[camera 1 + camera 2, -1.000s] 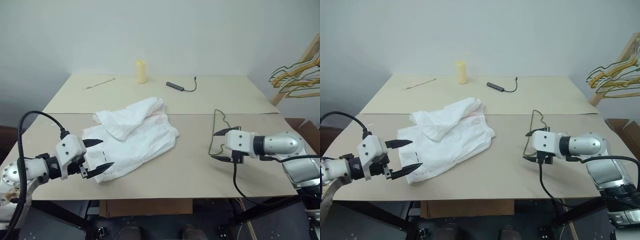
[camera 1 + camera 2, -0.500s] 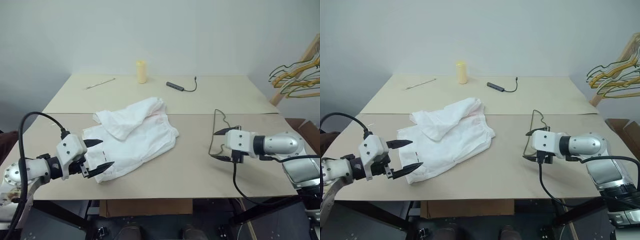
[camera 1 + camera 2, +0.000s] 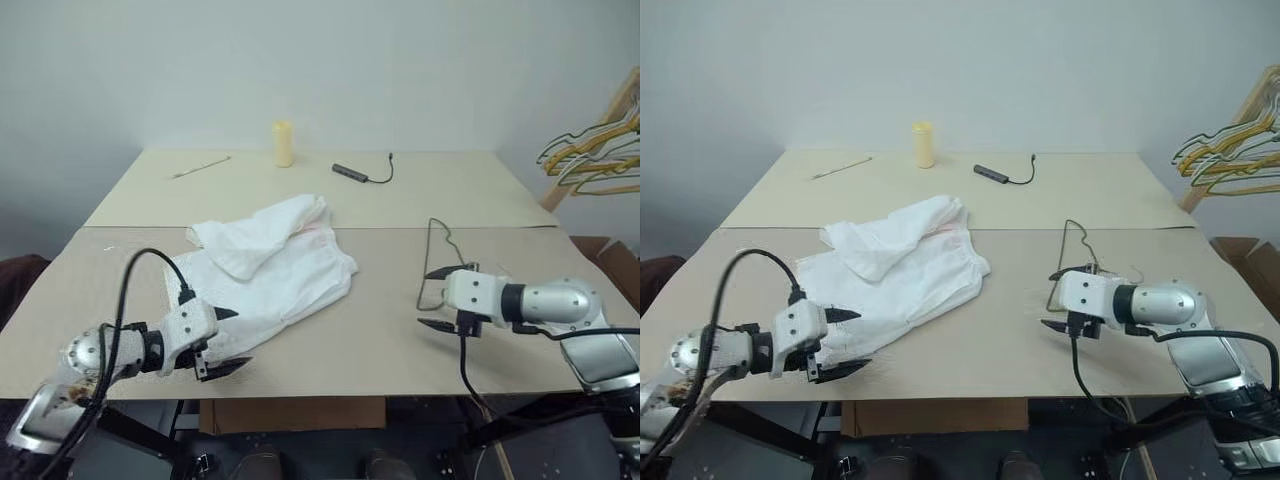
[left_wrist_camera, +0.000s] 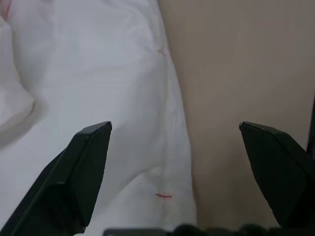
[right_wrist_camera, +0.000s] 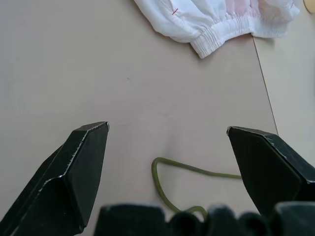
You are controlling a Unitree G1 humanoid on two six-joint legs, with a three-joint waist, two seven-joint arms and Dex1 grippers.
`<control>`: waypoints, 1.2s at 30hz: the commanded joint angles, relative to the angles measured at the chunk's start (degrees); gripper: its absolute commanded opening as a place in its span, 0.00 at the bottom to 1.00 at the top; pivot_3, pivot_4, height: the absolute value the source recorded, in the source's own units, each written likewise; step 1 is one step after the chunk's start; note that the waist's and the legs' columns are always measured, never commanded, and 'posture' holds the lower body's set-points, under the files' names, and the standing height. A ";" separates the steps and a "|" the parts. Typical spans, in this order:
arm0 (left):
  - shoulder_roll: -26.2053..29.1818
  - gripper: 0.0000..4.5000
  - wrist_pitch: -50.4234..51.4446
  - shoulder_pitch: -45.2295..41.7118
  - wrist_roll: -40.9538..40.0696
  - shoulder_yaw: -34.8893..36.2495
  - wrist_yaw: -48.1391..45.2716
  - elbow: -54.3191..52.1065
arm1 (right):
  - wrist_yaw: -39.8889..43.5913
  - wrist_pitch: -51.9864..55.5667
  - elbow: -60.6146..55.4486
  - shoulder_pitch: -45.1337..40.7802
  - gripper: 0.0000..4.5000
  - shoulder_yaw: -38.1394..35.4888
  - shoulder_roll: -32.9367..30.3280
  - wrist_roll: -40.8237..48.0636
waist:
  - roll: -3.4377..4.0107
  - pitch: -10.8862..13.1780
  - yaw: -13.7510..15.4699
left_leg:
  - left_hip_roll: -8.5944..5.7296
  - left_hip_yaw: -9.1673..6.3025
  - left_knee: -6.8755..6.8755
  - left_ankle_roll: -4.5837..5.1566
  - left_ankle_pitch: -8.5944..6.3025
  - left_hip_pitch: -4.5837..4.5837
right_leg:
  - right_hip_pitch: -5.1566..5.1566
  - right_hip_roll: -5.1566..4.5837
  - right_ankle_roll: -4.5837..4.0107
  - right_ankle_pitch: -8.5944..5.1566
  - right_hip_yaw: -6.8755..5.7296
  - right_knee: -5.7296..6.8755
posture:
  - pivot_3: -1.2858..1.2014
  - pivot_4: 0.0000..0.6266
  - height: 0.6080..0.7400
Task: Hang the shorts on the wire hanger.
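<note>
The white shorts [image 3: 272,262] lie crumpled on the table's left half, with the gathered waistband [image 5: 224,35] towards the middle. My left gripper [image 3: 233,340] is open low over their near hem; in the left wrist view its fingers [image 4: 83,167] straddle the hem's edge, cloth on one side and bare board on the other. The thin dark green wire hanger [image 3: 438,250] lies flat on the right half. My right gripper [image 3: 425,298] stands open at its near end, and a bend of the wire [image 5: 182,168] lies between the fingers, untouched.
At the back of the table [image 3: 400,350] stand a yellow cylinder [image 3: 284,143], a dark adapter with a cable [image 3: 360,172] and a thin stick [image 3: 200,166]. Yellow and olive hangers [image 3: 595,150] hang on a wooden rack at the far right. The table's front edge is just below both grippers.
My left gripper has dropped lower and shifted right, down to the shorts' near hem. The right gripper stays open by the hanger.
</note>
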 commanded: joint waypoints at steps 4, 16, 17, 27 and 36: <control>2.95 1.00 3.15 -3.54 3.77 -3.99 -2.59 3.62 | -1.64 0.97 -2.41 0.70 0.99 -2.62 -0.69 -0.04 | 0.00 0.00 -0.82 | -0.02 0.01 0.00 0.00 0.00 -0.05 | -0.01 -0.03 0.03 0.01 0.00 -0.04 | 0.53 0.00 1.00; 3.48 0.23 5.40 -5.85 8.62 -6.51 -0.45 7.86 | -5.00 -0.74 1.52 -6.18 1.00 4.20 5.33 -5.50 | 0.23 -0.15 -2.63 | 0.00 0.01 0.00 0.00 0.00 0.33 | 0.21 -0.02 0.09 -0.27 0.03 0.18 | 0.52 0.00 1.00; 3.32 0.17 5.50 -5.94 8.02 -6.15 -0.72 7.66 | -6.01 -1.53 2.73 -7.57 1.00 5.29 6.75 -6.72 | 0.23 -0.16 -2.86 | -0.01 0.03 0.00 0.00 0.00 0.37 | 0.22 -0.03 0.10 -0.30 0.05 0.28 | 0.52 0.00 1.00; 4.22 0.00 5.09 -4.66 4.10 -0.12 -1.29 3.18 | -16.26 -16.68 24.80 -21.61 1.00 19.62 20.95 -22.23 | 0.20 -0.16 -2.94 | -0.02 0.02 0.00 -0.04 0.02 0.10 | -0.16 0.00 -0.02 -0.23 0.08 0.73 | 0.53 0.00 1.00; 6.41 0.00 7.63 -1.36 -0.71 8.33 -3.28 -2.47 | -26.70 -26.76 42.46 -28.63 1.00 23.90 28.35 -29.29 | 0.19 -0.17 -3.13 | 0.00 0.02 0.00 -0.08 0.05 0.23 | -0.12 0.02 -0.05 -0.22 0.08 0.77 | 0.54 0.00 1.00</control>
